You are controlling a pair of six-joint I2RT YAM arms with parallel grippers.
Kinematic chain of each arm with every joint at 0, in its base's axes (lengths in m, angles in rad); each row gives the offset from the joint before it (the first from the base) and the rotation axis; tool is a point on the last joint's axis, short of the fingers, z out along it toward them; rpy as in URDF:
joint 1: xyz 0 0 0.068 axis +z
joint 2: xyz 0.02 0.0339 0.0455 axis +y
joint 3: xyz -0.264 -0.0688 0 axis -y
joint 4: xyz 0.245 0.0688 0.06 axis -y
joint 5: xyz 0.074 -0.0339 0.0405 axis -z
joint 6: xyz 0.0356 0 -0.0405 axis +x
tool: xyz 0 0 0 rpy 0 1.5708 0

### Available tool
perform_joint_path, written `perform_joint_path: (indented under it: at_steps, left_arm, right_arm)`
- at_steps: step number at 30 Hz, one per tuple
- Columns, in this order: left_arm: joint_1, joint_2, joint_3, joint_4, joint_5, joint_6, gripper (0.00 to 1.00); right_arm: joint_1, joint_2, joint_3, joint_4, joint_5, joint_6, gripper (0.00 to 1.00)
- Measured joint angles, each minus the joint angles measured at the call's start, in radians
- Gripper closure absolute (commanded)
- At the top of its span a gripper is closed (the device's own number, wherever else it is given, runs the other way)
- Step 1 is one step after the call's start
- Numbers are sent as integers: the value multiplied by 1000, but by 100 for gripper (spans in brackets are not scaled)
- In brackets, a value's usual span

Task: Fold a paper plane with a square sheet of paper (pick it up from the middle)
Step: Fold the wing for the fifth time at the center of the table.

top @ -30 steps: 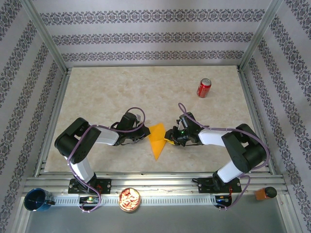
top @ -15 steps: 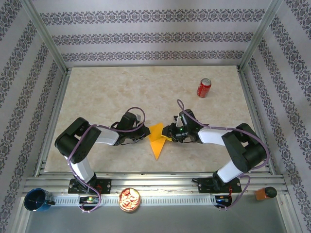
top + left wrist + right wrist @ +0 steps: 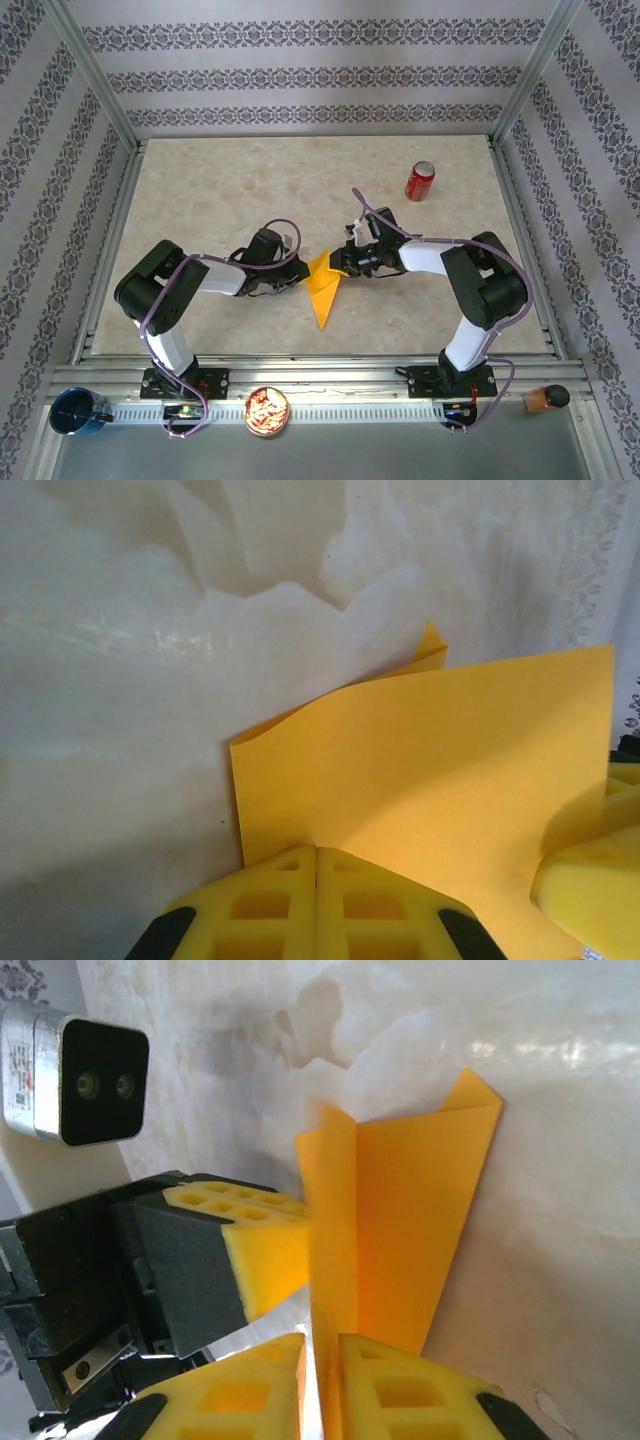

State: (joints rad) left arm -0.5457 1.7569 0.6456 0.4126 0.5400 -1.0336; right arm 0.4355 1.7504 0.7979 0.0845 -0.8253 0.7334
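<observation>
Partly hidden, the orange-yellow sheet of paper (image 3: pixel 322 295) lies on the pale table (image 3: pixel 200 200) between the 2 hands. In the left wrist view its near edge runs out of sight at the left hand's pads (image 3: pixel 270 895). The left hand (image 3: pixel 297 283) has its yellow pads pressed together with no gap, tips against the sheet's left edge. Whether any paper is nipped between them cannot be told. The right hand (image 3: pixel 340 264) is closing on an upright flap of the sheet, with its pads still slightly apart around it.

The sheet is a creased wedge. Its long axis runs from between the hands toward the arm bases, and its sharp tip points nearward.

Well beyond the right hand stands a red soda can (image 3: pixel 419 181). Left of the left arm base sits a blue cup (image 3: pixel 62 405), its contents unreadable, and between the arm bases a bowl (image 3: pixel 247 411) of pale reddish pieces.
</observation>
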Motion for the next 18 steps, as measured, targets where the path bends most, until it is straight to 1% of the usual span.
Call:
perform_joint_path:
  at_steps: [1,2,4,7,9,11,13,16,18]
  left_arm:
    - [0,0,1,-2,0,3,94]
    - [0,0,2,-4,2,6,91]
    - [0,-1,4,-5,3,11,89]
    - [-2,-7,8,-8,6,16,83]
    - [-3,-17,8,-11,5,24,77]
    - [-5,-42,8,-28,0,38,74]
    - [-10,-89,8,-55,-17,61,70]
    - [-32,-182,9,-107,-55,123,63]
    - [-63,-240,24,-165,-95,185,59]
  right_arm:
    - [-2,6,7,-6,-6,-8,89]
    - [-5,12,11,-9,-10,-14,91]
    - [-9,18,13,-18,-14,-26,96]
    - [-15,18,12,-25,-13,-23,99]
    - [-14,5,3,-23,8,-1,100]
    - [-14,-39,-31,-8,59,45,100]
    - [-14,-115,-92,26,127,113,100]
    - [-5,-224,-161,53,243,222,100]
    - [7,-280,-196,82,328,303,100]
